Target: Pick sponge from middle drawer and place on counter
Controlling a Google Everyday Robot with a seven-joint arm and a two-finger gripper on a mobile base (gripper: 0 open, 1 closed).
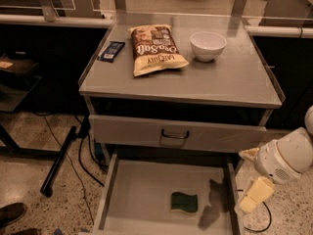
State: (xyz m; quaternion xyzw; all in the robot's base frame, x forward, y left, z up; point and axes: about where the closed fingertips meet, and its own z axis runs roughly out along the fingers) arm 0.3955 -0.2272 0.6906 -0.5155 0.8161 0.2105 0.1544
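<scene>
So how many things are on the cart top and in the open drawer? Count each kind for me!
Snack bag: 1
White bowl: 1
Dark blue packet: 1
Sponge: 1, in the open drawer
Total: 4
The claw hangs just outside the drawer's right side.

Showing a fat, round, white arm (289,153) at the right edge, looking smooth like an eggshell. Wearing a small patch of tiny dots (280,173) near the lower end. Ending in a pale yellow, blocky gripper (253,196), sitting low on the right, just under the white part. Sticking out another pale yellow bit higher up.
</scene>
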